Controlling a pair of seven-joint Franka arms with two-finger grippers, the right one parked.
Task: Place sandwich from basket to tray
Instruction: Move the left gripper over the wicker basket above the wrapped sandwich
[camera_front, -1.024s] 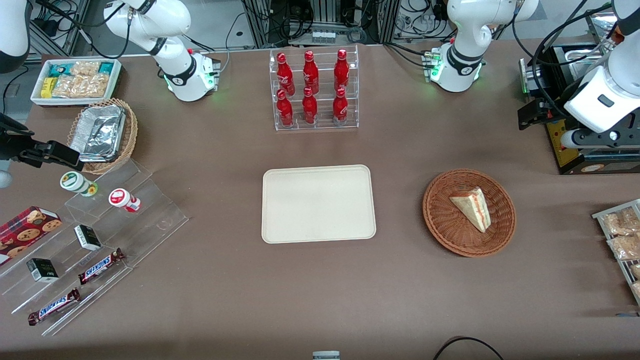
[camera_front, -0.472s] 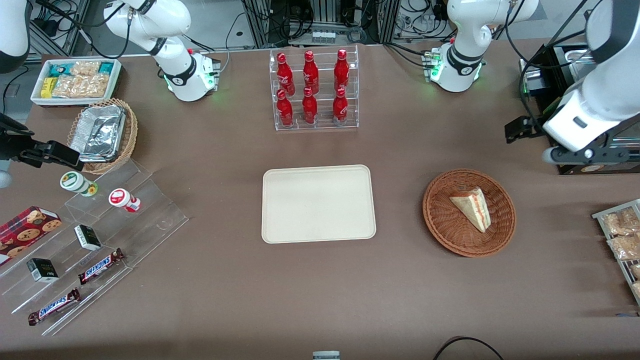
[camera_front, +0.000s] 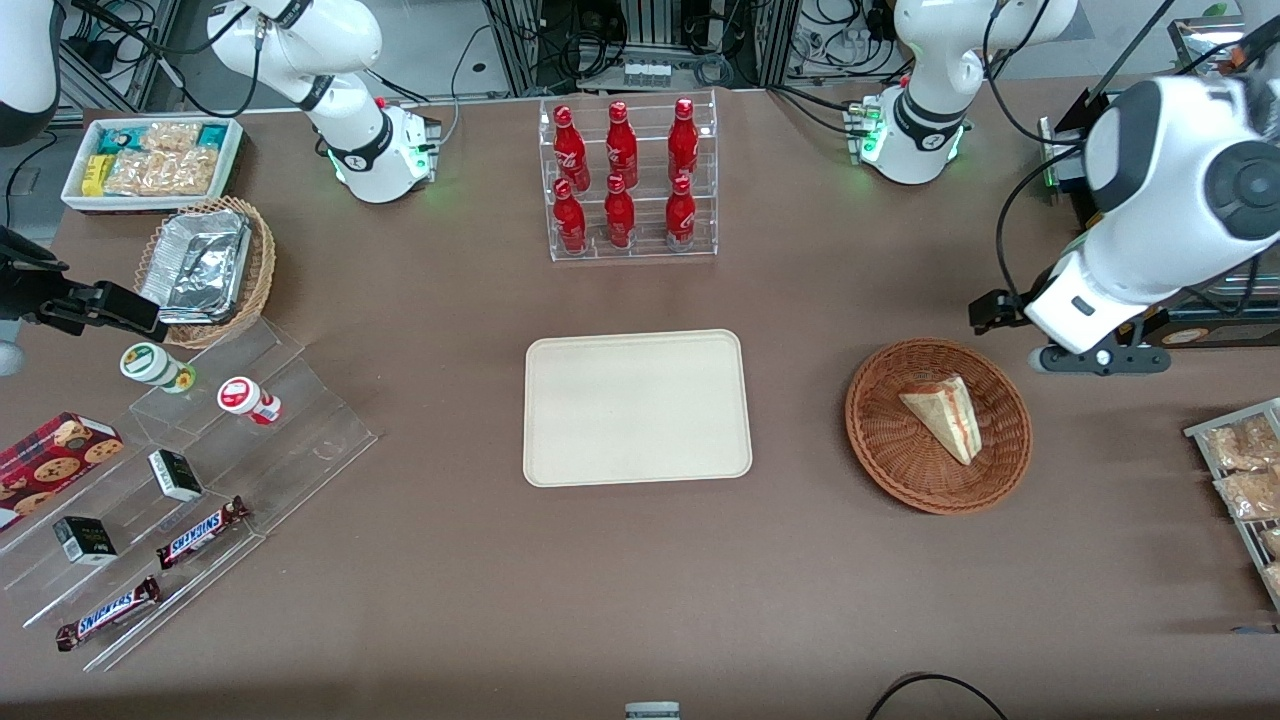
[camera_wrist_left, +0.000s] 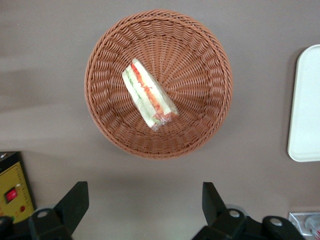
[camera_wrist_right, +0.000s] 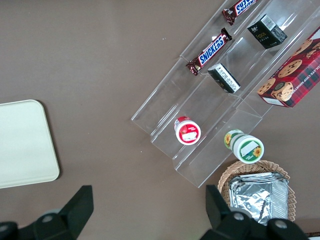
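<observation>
My tool (camera_wrist_left: 144, 202) hangs above the worktop (camera_front: 640, 600) with its two fingers (camera_wrist_left: 75, 202) spread wide and nothing between them. From the front it sits just off the basket's rim at about two o'clock, higher than the basket and not touching it (camera_front: 1075, 350).

The sandwich (camera_front: 944, 415) lies in the basket (camera_front: 885, 450), a pale wedge on its side with the red and green filling showing along the cut edge. Seen from the front, its point aims toward five o'clock, and it rests slightly off the basket's middle on the side toward my arm's end of the worktop. In my wrist camera the whole basket (camera_wrist_left: 200, 65) is in sight with the sandwich (camera_wrist_left: 149, 94) inside, and a corner of the tray (camera_wrist_left: 305, 105) shows beside it.

The tray (camera_front: 560, 450) lies flat in the middle of the worktop, at nine o'clock from the basket and well apart from it, with nothing on it. A clear rack of red bottles (camera_front: 625, 180) stands at twelve o'clock from the tray, farther from the front camera.
</observation>
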